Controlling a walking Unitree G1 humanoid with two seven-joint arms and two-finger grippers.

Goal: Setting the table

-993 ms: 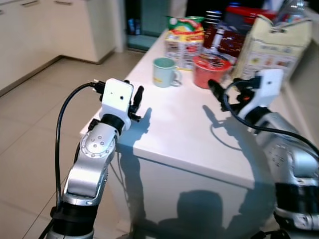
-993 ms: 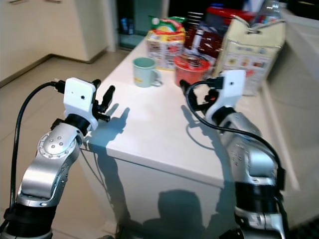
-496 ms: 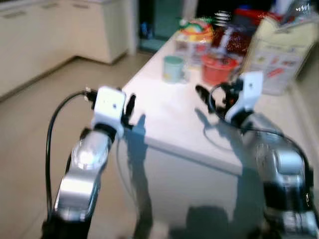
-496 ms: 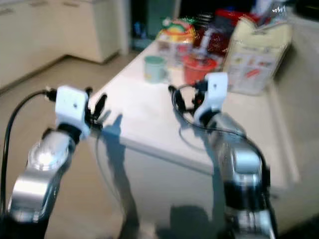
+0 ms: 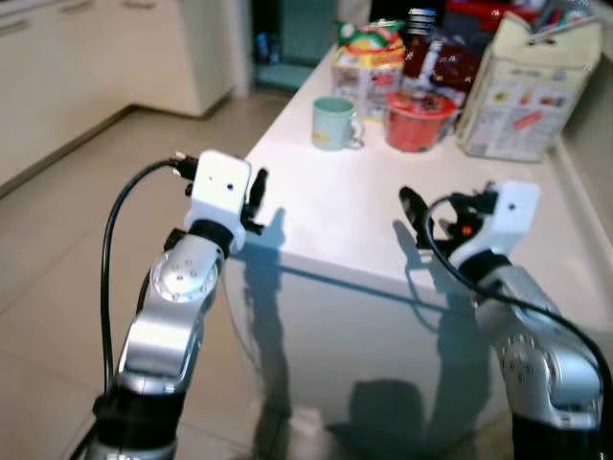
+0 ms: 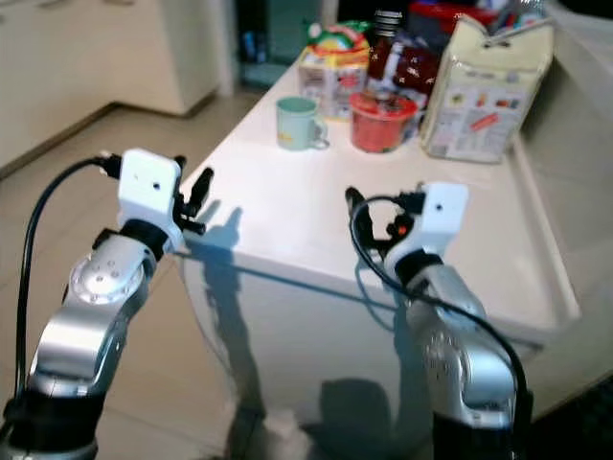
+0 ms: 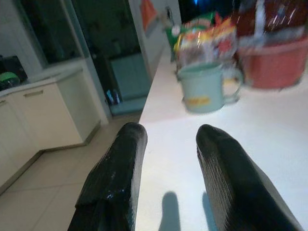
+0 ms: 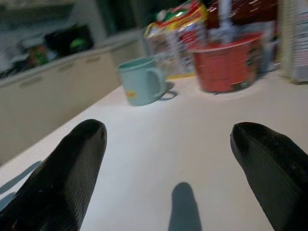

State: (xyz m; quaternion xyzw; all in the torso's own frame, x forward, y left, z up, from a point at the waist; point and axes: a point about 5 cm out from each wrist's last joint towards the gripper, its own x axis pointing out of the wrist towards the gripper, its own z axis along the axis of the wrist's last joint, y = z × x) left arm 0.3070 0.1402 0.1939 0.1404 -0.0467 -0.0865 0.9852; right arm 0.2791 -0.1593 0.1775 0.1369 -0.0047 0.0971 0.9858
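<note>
A pale green mug (image 5: 332, 123) stands at the far left of the white table (image 5: 335, 216), its handle toward a red bowl (image 5: 417, 123) beside it. In the left wrist view the mug (image 7: 206, 88) sits ahead beyond the fingers (image 7: 119, 168). My left gripper (image 5: 257, 192) hovers at the table's near left corner, open and empty. Over the near part of the table my right gripper (image 5: 410, 203) is held open wide, nothing between its pads (image 8: 72, 159); the mug (image 8: 139, 80) and the red bowl (image 8: 230, 62) lie far ahead of it.
Behind the mug and bowl stand a colourful snack pack (image 5: 368, 59), a dark red packet (image 5: 442, 65) and a large pale bag (image 5: 526, 91). Cream cabinets (image 5: 105, 48) line the left wall across a tiled floor (image 5: 57, 240). A ledge (image 5: 584, 201) borders the table's right side.
The whole view has shifted and sharpened after a blur; the table now sits farther ahead and its front face shows more. Both grippers stay open and empty.
</note>
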